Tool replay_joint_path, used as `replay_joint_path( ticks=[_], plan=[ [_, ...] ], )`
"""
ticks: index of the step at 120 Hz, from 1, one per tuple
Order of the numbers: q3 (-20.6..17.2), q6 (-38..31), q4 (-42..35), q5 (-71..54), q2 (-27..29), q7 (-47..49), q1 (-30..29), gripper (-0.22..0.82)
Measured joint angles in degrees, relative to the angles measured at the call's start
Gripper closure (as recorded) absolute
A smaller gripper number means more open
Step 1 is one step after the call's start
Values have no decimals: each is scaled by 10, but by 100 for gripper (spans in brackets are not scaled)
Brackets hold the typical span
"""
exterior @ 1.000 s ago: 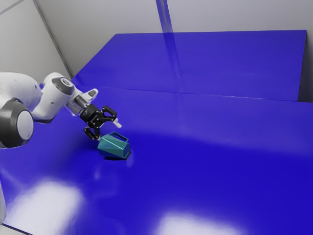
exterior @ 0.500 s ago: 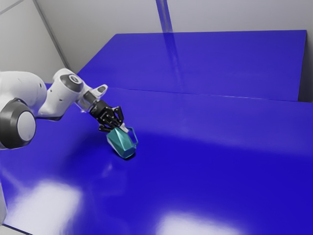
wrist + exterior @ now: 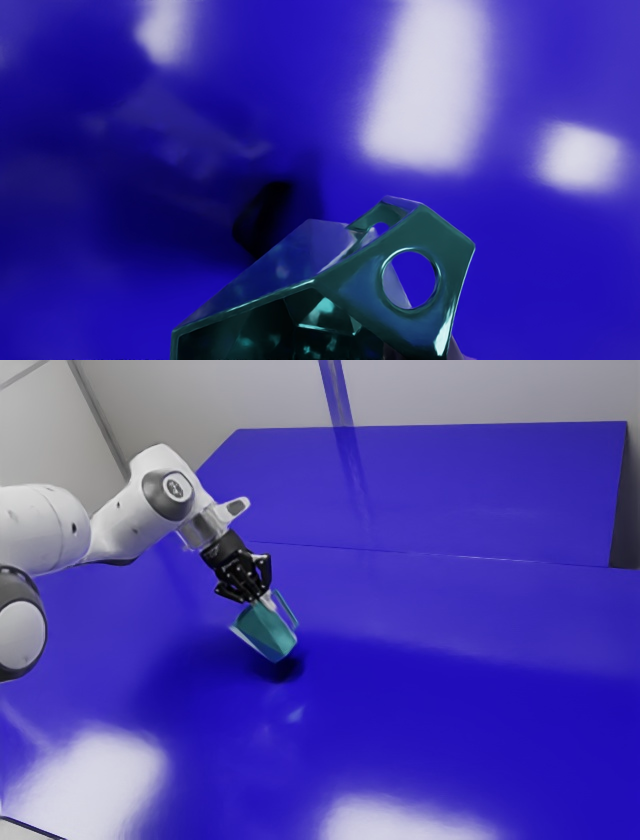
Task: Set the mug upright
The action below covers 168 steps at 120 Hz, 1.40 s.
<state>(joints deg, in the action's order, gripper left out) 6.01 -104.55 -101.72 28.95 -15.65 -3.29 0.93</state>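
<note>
One teal mug (image 3: 266, 634), tilted, in the air just above the blue worktop (image 3: 450, 660), shadow beneath. One handle (image 3: 287, 609). One pincer (image 3: 264, 600) grasping the mug by its wall, handle side. Mark on arm joint too small to read. One white arm (image 3: 135, 520), in from exterior view's left, bent, hand slanting down toward exterior view's right.

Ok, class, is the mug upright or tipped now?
Tipped: in the exterior view the mug slants below the gripper, its sides leaning instead of standing straight up from the table.
</note>
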Motion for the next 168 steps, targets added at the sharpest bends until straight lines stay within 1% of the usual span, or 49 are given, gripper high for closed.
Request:
replay_joint_path(
  ticks=[9, 18, 37, 48, 61, 76, 85, 107, 159, 160, 168],
  plan=[
    [-9, -31, -21, -70, 26, 17, 23, 79],
    [-13, -67, -60, -134, 56, 36, 44, 79],
    [-52, -130, -140, -266, 127, 87, 62, 79],
    [-62, -160, -166, -316, 143, 117, 76, 79],
    [-64, -185, -179, -345, 145, 149, 94, 79],
    [-65, -208, -187, -357, 135, 180, 105, 79],
    [-65, -217, -192, -358, 129, 196, 97, 79],
    [-65, -229, -195, -359, 109, 229, 57, 79],
    [-65, -244, -195, -358, 80, 278, 64, 79],
    [-65, -244, -195, -358, 80, 278, 64, 78],
    [-66, -242, -195, -355, 85, 280, 63, 63]
  ],
)
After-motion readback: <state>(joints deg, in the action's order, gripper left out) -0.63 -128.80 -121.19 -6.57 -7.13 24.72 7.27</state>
